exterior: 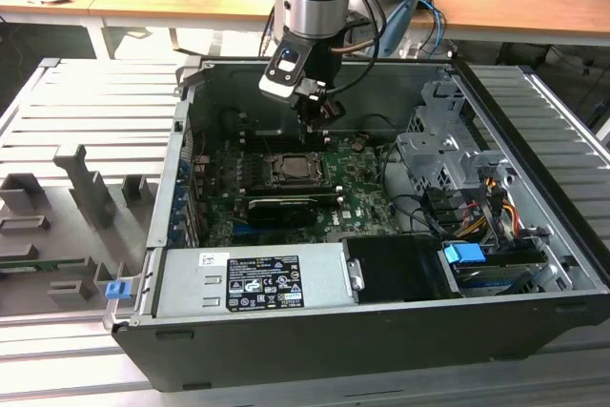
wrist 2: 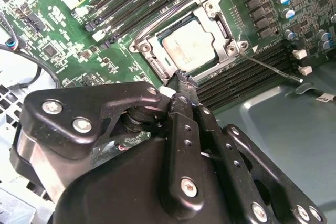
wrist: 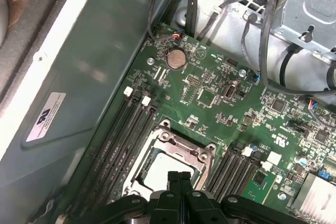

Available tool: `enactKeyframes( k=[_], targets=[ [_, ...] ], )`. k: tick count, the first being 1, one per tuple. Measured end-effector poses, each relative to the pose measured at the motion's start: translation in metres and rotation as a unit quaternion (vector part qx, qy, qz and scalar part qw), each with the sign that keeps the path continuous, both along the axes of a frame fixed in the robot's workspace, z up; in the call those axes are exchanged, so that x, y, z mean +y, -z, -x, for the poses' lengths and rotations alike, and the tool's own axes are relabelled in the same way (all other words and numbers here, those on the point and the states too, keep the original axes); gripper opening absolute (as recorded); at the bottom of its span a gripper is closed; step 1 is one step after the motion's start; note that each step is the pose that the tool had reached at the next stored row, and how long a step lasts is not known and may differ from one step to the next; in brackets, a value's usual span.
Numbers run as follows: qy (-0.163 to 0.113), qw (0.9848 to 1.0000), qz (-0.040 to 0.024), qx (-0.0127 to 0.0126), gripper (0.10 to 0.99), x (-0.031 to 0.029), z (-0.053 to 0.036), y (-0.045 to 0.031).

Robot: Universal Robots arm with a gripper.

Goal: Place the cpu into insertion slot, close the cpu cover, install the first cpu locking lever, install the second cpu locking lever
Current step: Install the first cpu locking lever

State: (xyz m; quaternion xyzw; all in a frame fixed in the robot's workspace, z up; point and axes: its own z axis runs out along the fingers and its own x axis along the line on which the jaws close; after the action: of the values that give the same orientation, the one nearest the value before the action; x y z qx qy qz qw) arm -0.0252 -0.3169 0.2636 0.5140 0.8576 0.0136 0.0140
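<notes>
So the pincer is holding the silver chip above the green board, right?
No, the pincer is shut and empty. The second wrist view shows the cpu lying on the green motherboard, framed by the cpu cover.

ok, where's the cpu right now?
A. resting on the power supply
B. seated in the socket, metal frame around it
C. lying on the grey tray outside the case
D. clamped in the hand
B: the cpu lies flat inside the window of the cpu cover, and the hand above it is shut on nothing.
</notes>
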Motion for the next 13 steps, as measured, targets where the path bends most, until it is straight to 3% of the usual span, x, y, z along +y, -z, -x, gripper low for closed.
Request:
enactKeyframes(
  k=[5, 12, 13],
  targets=[
    [-0.049, 0.9988, 0.0000, 0.0000, 0.106, 0.0000, 0.0000, 0.0000],
    [-0.106, 0.9943, 0.0000, 0.0000, 0.106, -0.0001, 0.0002, 0.0000],
    [-0.120, 0.9927, 0.0000, 0.0000, 0.106, -0.0001, 0.0002, 0.0000]
  ],
)
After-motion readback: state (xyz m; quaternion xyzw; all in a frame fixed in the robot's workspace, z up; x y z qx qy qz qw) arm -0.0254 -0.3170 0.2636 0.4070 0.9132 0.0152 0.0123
